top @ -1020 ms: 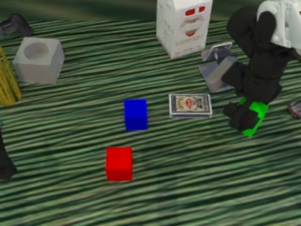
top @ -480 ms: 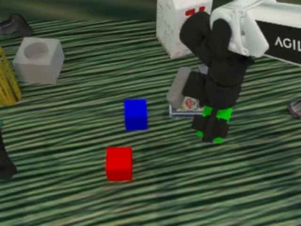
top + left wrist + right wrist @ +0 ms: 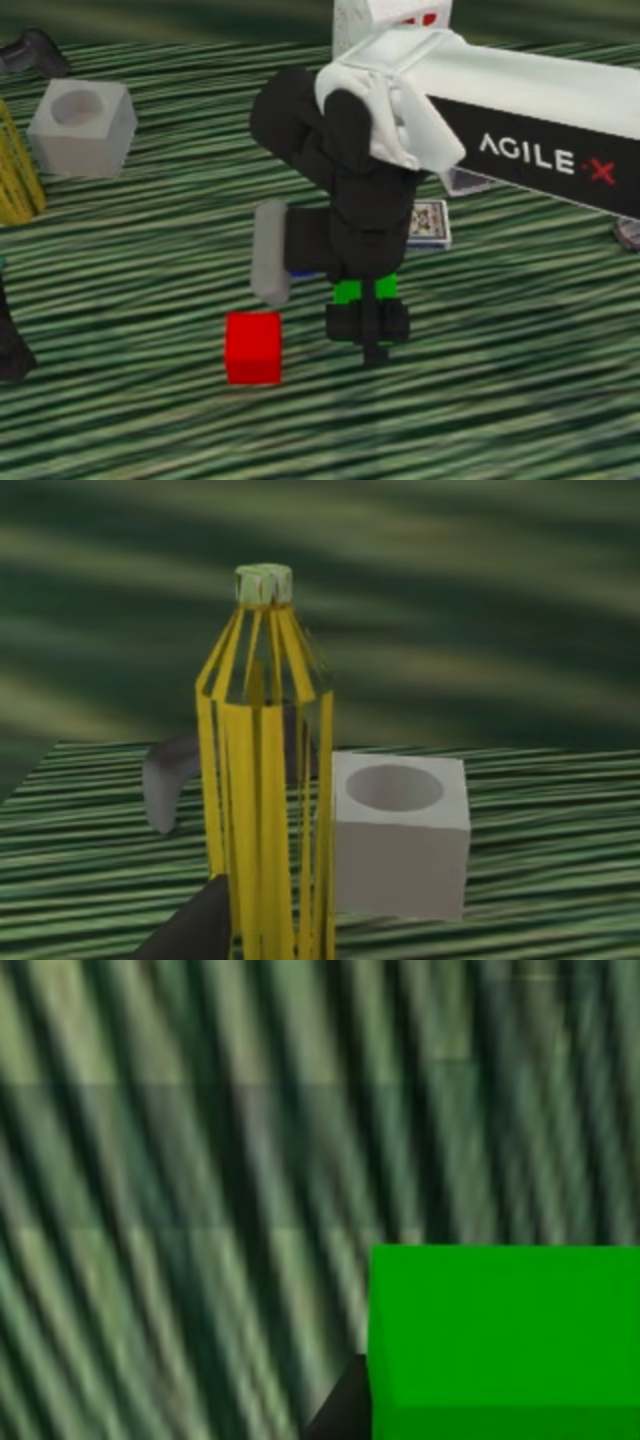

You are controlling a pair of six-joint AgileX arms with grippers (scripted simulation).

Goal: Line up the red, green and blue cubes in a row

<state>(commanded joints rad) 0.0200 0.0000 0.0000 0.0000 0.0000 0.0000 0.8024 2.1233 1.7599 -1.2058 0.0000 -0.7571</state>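
Presently the right gripper (image 3: pixel 367 325) sits just right of frame centre in the top view, its black fingers closed on the green cube (image 3: pixel 364 290); only two green patches show between the fingers and the wrist above. In the right wrist view the green cube (image 3: pixel 505 1340) fills the lower right corner, with a dark finger edge beside it.

Going left to right in the top view:
- Left arm: parked at the left edge, mostly cut off; whether its fingers are open or closed cannot be told.
- One yellow bottle (image 3: pixel 15 165), cut by the left edge; all but its base shows in the left wrist view (image 3: pixel 265 780).
- One grey block with a round hole (image 3: pixel 82 125), upper left.
- One red cube (image 3: pixel 252 346), lower centre, just left of the right gripper and not touching it.
- One blue cube (image 3: pixel 303 272), almost wholly hidden under the right arm; only a sliver shows.
- One white carton (image 3: pixel 355 20), top centre, largely covered by the arm.
- One deck of cards (image 3: pixel 430 222), partly covered.

Cube count: three, one of each colour.
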